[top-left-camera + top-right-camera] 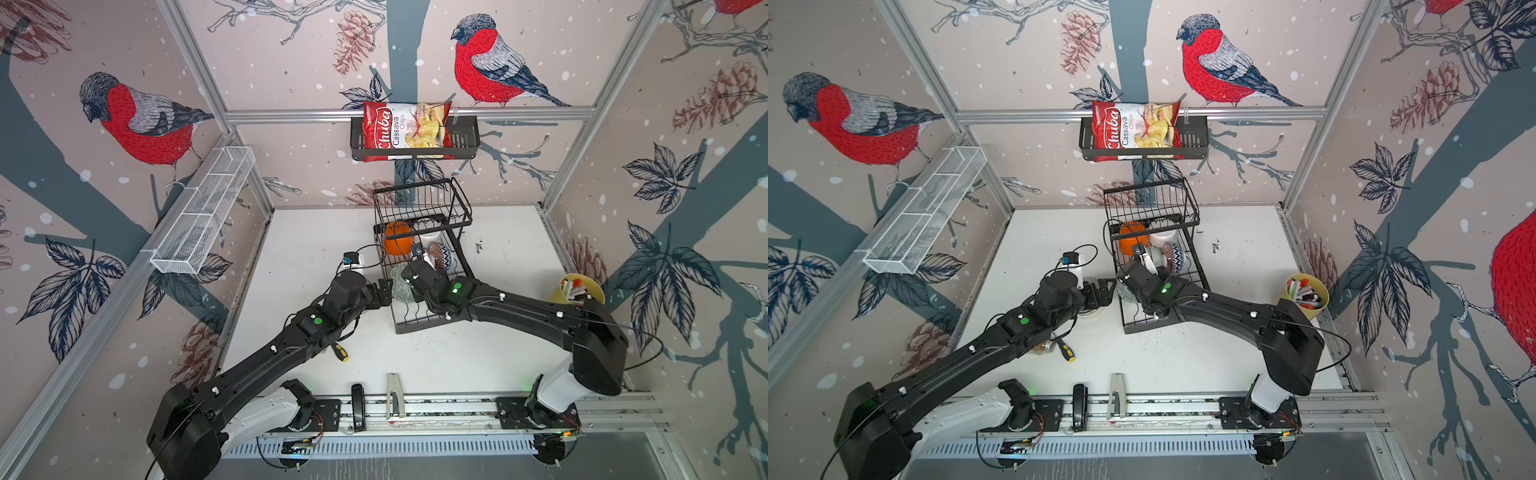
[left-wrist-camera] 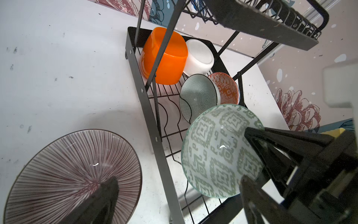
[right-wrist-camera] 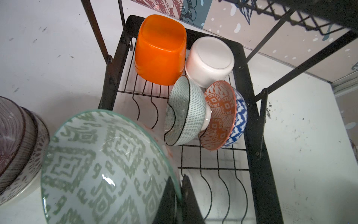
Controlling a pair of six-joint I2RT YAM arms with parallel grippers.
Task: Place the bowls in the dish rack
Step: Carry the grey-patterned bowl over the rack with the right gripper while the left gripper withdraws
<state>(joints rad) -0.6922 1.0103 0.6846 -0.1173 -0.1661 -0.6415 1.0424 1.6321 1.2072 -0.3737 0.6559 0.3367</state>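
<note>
My right gripper [image 3: 179, 186] is shut on the rim of a pale green patterned bowl [image 3: 108, 166], held tilted over the front of the dish rack [image 1: 419, 326]. That bowl [image 2: 220, 151] also shows right of centre in the left wrist view. My left gripper [image 2: 178, 194] stands wide open beside it, at the rack's left edge [image 1: 1104, 293]. A mauve striped bowl [image 2: 73, 178] sits on the table under one left finger. On the rack's lower tray are an orange bowl [image 3: 160, 50], a white bowl [image 3: 209, 60], a grey checked bowl [image 3: 184, 112] and an orange-and-blue patterned bowl [image 3: 222, 116].
A stack of bowls [image 3: 19, 145] stands on the table left of the rack. A yellow cup of markers [image 1: 575, 289] is at the right, a screwdriver [image 1: 341, 351] under the left arm, a stapler [image 1: 357, 405] at the front edge. The raised wire basket [image 1: 419, 203] overhangs the tray's back.
</note>
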